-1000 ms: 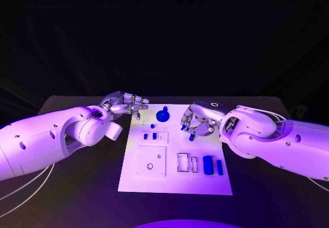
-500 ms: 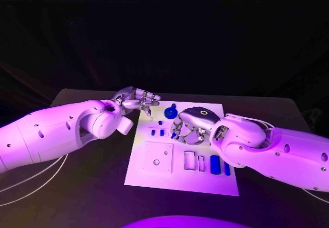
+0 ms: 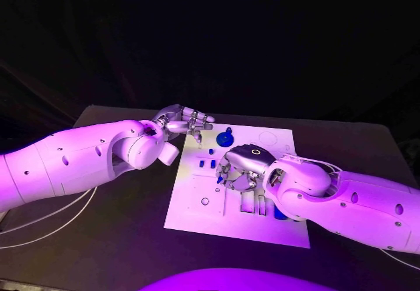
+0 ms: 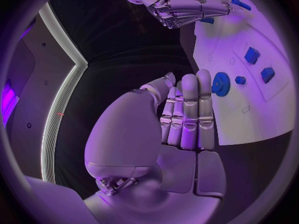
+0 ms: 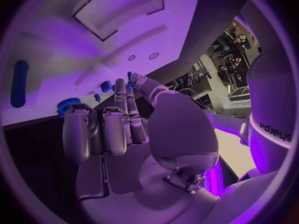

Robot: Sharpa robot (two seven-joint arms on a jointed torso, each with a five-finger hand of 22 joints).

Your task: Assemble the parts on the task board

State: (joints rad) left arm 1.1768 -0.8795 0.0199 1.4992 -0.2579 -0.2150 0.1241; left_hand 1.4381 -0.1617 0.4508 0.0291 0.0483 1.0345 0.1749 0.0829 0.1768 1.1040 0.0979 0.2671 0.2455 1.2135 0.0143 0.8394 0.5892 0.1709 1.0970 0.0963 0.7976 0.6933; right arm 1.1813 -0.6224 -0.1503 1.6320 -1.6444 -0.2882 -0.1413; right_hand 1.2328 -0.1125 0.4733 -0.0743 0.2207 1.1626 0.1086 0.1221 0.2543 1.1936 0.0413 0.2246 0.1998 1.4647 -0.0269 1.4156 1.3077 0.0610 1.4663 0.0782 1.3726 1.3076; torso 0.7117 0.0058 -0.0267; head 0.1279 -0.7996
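Note:
The white task board point(image 3: 197, 209) lies mid-table. On it are a blue gear point(image 3: 225, 139), two small blue blocks point(image 3: 206, 163) and a long blue bar point(image 3: 278, 213) partly behind my right arm. My right hand point(image 3: 238, 171) hovers over the board's middle, thumb and a finger pinching a small blue peg point(image 5: 130, 82). My left hand point(image 3: 186, 122) hangs at the board's far left corner, fingers stretched out side by side point(image 4: 187, 114), holding nothing. The left wrist view shows the gear point(image 4: 221, 83) just beyond those fingertips and the right hand point(image 4: 184, 7) farther off.
The board has several empty recesses: a rectangular slot point(image 3: 246, 203), a square plate with a round hole point(image 3: 205, 200) and a circle outline point(image 3: 267, 139). Black table point(image 3: 114, 224) surrounds the board. White cables point(image 3: 44, 221) trail by my left arm.
The camera has shifted. My right hand has moved from the board's right side toward its middle, nearer the small blue blocks. My left hand stays at the far left corner.

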